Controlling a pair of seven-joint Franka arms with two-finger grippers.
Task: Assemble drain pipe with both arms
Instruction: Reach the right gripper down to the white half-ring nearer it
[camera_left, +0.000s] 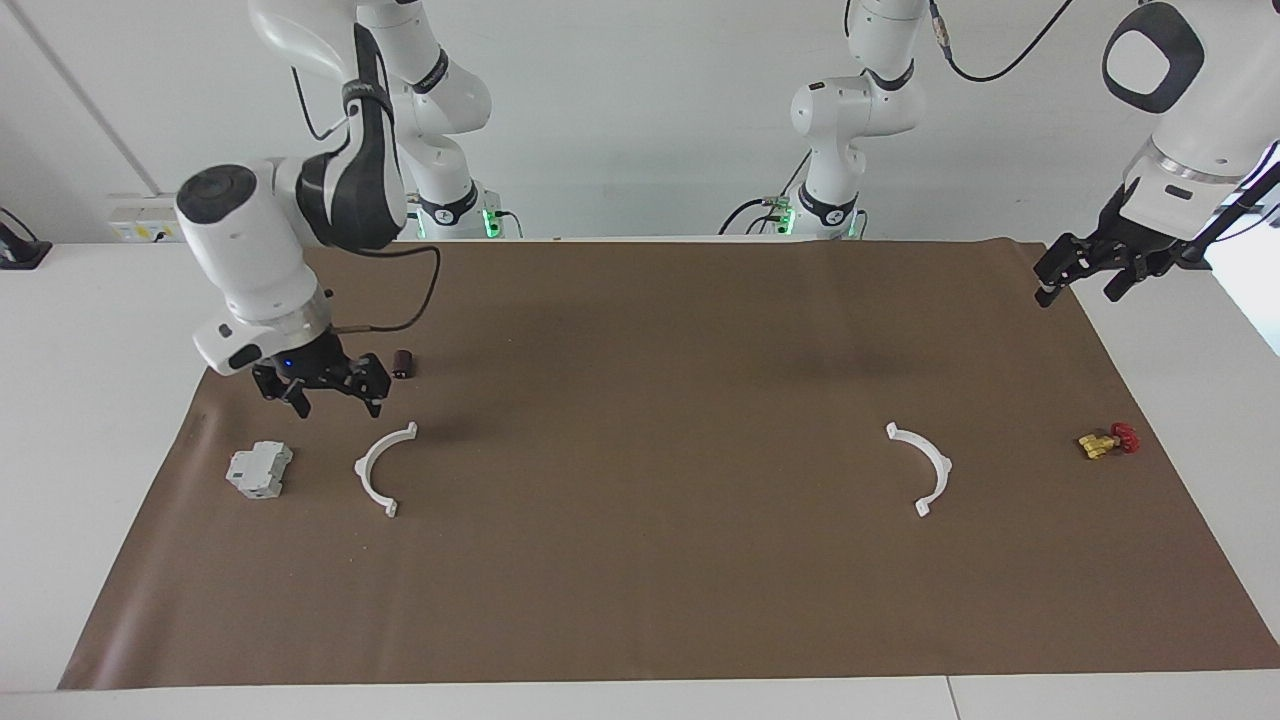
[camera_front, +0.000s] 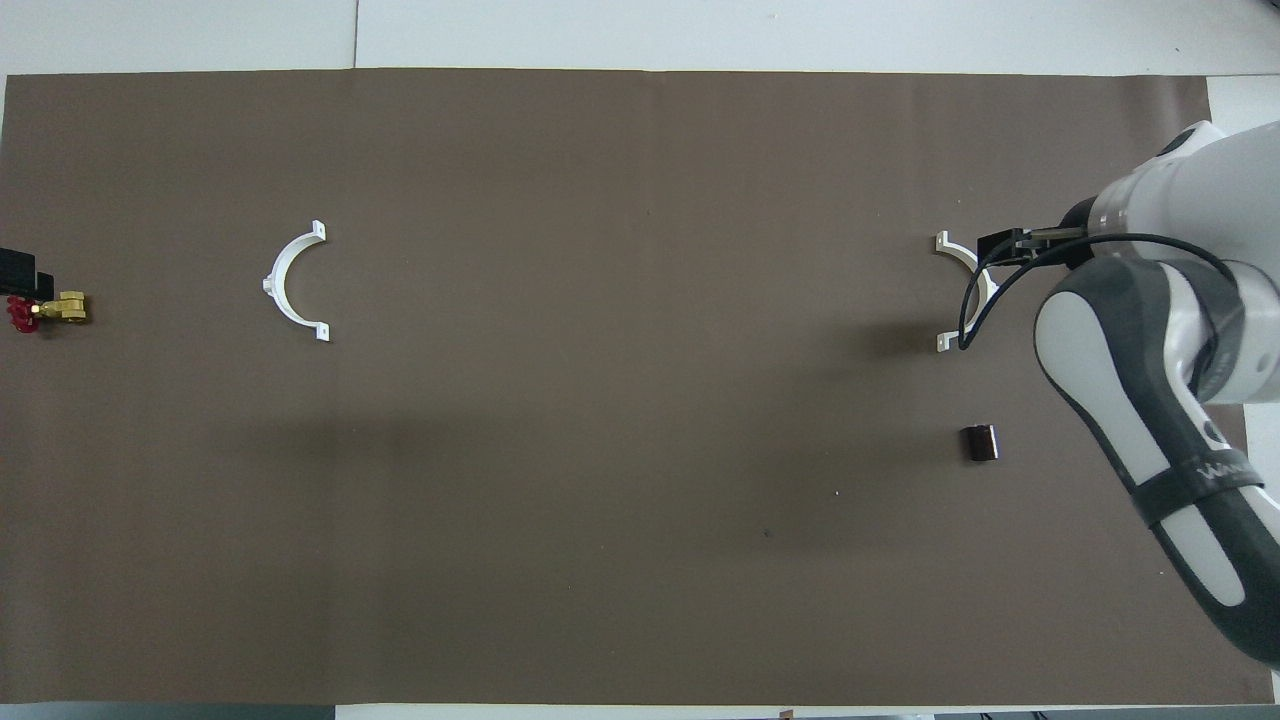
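Note:
The drain pipe lies as two separate white half-rings on the brown mat. One half-ring lies toward the right arm's end; the arm and its cable partly cover it in the overhead view. My right gripper hangs open and empty well above the mat, beside this half-ring and clear of it. The other half-ring lies toward the left arm's end and shows whole in the overhead view. My left gripper is open, empty and raised near the mat's edge at the left arm's end.
A grey boxy block sits beside the right gripper's half-ring, toward the table's end. A small dark cylinder stands nearer to the robots than that half-ring. A red and yellow valve piece lies near the mat's edge at the left arm's end.

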